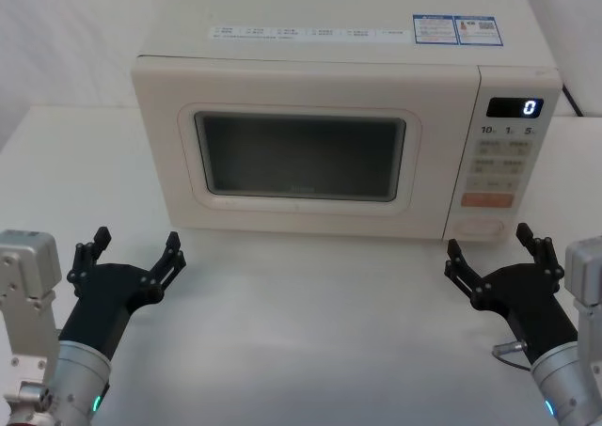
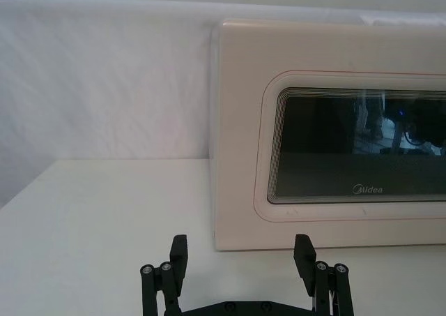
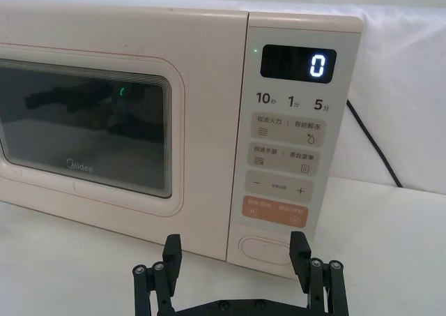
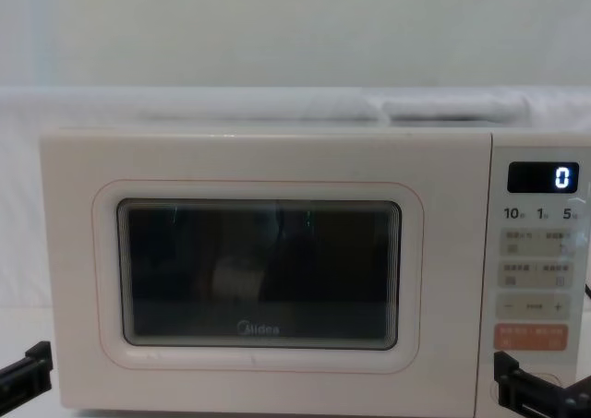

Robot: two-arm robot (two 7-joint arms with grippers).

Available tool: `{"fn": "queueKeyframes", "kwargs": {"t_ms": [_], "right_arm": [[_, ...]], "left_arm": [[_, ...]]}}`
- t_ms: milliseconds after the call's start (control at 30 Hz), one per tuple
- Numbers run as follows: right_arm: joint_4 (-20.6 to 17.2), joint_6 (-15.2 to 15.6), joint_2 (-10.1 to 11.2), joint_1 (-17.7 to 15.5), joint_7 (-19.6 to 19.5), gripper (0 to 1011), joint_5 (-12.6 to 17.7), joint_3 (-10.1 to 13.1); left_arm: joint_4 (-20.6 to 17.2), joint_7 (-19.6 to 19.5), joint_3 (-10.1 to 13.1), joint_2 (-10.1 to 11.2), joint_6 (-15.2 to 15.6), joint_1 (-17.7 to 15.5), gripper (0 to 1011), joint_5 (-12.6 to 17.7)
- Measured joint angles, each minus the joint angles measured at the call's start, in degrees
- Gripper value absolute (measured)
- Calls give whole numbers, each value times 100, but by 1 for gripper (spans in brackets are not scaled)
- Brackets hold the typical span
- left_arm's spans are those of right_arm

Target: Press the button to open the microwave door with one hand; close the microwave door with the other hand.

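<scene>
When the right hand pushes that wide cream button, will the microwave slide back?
Probably not: the boxy cream microwave looks heavy and sits flat on the white table. The wide cream oblong button sits low, so tipping seems unlikely. The open right hand should still press gently.

"Midea" on microwave door (image 4: 259,280), "0" on display (image 3: 298,64)

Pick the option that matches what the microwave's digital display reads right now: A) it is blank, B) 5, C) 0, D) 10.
C: the digital display at the top of the control panel shows a single lit 0; the 10, 1 and 5 are only printed labels beneath it.
</scene>
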Motion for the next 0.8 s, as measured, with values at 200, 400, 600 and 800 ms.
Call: {"fn": "queueKeyframes", "kwargs": {"t_ms": [200, 400, 600, 800], "right_arm": [[0, 0, 0, 0, 0, 1002, 0, 0], [0, 0, 0, 0, 0, 1002, 0, 0], [0, 0, 0, 0, 0, 1002, 0, 0], [0, 0, 0, 0, 0, 1002, 0, 0]], "left_arm": [[0, 0, 0, 0, 0, 0, 1001, 0], [0, 0, 0, 0, 0, 0, 1001, 0], [0, 0, 0, 0, 0, 0, 1001, 0], [0, 0, 0, 0, 0, 0, 1001, 0]]}}
